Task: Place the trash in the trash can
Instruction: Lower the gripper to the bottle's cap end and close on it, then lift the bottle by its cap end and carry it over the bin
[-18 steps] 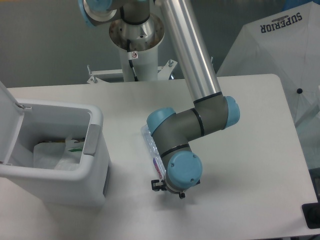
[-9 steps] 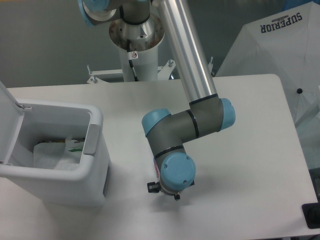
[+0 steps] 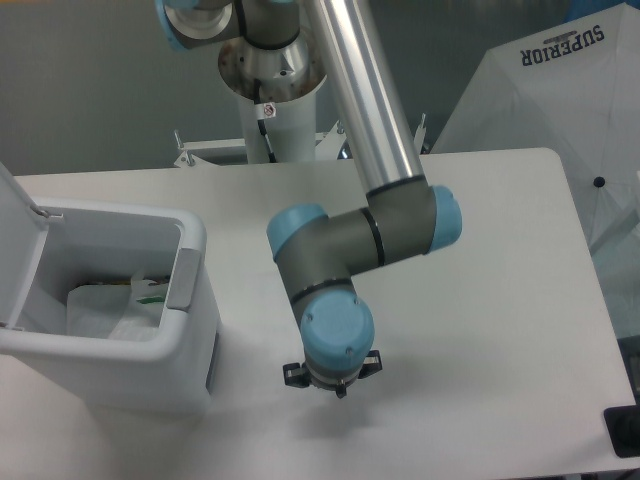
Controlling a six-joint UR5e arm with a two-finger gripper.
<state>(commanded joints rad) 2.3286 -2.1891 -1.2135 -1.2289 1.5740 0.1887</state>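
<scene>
So the arm [image 3: 350, 120] comes down from the top of the shot in a long silver tube, bends at a grey elbow with blue caps, and ends in a wrist that points pretty much straight down over the white surface [image 3: 500, 300], a bit right of the bin. The pincer [image 3: 333, 380] is tucked right under the last blue cap, so only a couple of small black bits poke out on either side of it (honestly can't tell whether the fingers are apart, together or gripping anything from this angle). The water bottle isn't visible anywhere in the shot; if it's under the wrist, the arm is covering it completely. The trash can [image 3: 150, 370] sits at the left side of the surface, boxy and white with a grey tab [image 3: 183, 278] on its right rim, and its lid [image 3: 18, 240] is flipped up and back on the left edge of the frame. Inside the can there's a white liner [image 3: 95, 315] with some crumpled whitish plastic and a bit of something green lying at the bottom, too jumbled to say exactly what's what. There's a soft shadow on the surface just below the wrist. Behind the surface stands the arm's white pedestal [image 3: 272, 120], and off to the right is a white cover with "SUPERIOR" printed on it [image 3: 565, 45].
</scene>
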